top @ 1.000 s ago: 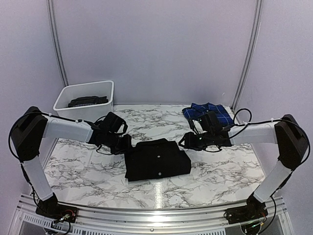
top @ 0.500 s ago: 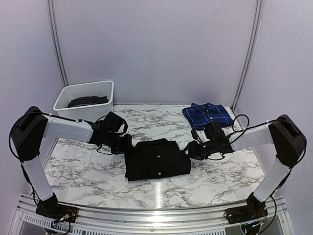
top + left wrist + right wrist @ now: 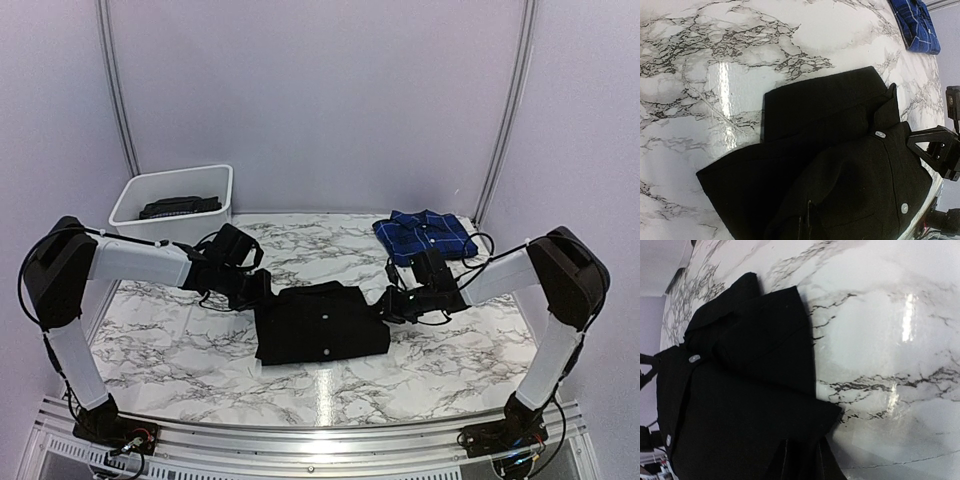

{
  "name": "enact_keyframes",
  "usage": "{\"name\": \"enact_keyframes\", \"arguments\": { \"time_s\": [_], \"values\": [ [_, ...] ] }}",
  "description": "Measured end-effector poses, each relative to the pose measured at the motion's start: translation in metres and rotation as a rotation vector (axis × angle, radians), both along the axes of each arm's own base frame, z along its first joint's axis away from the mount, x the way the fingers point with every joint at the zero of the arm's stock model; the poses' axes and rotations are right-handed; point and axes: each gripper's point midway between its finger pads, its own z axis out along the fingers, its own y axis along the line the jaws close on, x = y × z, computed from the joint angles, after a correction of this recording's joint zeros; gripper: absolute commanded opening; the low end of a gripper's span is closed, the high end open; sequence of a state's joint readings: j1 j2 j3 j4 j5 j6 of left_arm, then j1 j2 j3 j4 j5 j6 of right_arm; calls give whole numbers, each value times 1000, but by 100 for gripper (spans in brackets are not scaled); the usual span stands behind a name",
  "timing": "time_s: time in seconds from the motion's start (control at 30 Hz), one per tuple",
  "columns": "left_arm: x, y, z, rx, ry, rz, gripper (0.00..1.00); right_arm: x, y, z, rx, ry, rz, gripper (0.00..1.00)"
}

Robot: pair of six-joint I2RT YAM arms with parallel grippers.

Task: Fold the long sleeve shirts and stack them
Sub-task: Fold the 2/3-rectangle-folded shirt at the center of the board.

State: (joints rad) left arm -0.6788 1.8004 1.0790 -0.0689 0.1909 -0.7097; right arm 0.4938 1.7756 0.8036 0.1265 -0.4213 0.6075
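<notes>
We see the black shirt (image 3: pixel 320 325) lying folded, buttons up, near the middle of the marble table (image 3: pixel 170 350). The left gripper (image 3: pixel 260 292) sits at its left edge and the right gripper (image 3: pixel 384 305) at its right edge (in both wrist views dark fingers merge with dark cloth, so we cannot tell whether either is clamped). The blue plaid shirt (image 3: pixel 425 234) lies folded at the far right, apart from the black one.

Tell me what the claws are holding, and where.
Left claw and right claw meet the folded black shirt's side edges; actual grip cannot be told.
</notes>
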Motion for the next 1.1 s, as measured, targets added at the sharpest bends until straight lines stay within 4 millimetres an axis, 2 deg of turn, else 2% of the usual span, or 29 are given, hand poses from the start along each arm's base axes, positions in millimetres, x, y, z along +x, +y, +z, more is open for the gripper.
{"name": "enact_keyframes", "arguments": {
  "time_s": [0.2,0.33,0.47,0.6,0.7,0.9,1.0,1.1],
  "values": [
    [0,-1,2,-1,-1,-5,0,0,-2,8,-3,-14,-3,0],
    [-2,-1,4,-2,-1,-14,0,3,-3,34,-8,-72,-10,0],
    [-2,0,15,-12,-18,-16,0,12,1,62,0,-151,-10,0],
    [0,1,30,-22,-52,-6,0,22,6,74,-6,-201,0,0],
    [3,6,38,-14,-77,16,0,35,11,78,-15,-234,4,0],
    [17,25,36,34,-100,96,0,82,28,75,-41,-327,-10,0],
    [29,37,34,54,-109,138,0,97,35,70,-42,-345,-16,0],
    [38,40,37,66,-125,152,0,109,43,71,-39,-371,-22,0]
  ]
}}
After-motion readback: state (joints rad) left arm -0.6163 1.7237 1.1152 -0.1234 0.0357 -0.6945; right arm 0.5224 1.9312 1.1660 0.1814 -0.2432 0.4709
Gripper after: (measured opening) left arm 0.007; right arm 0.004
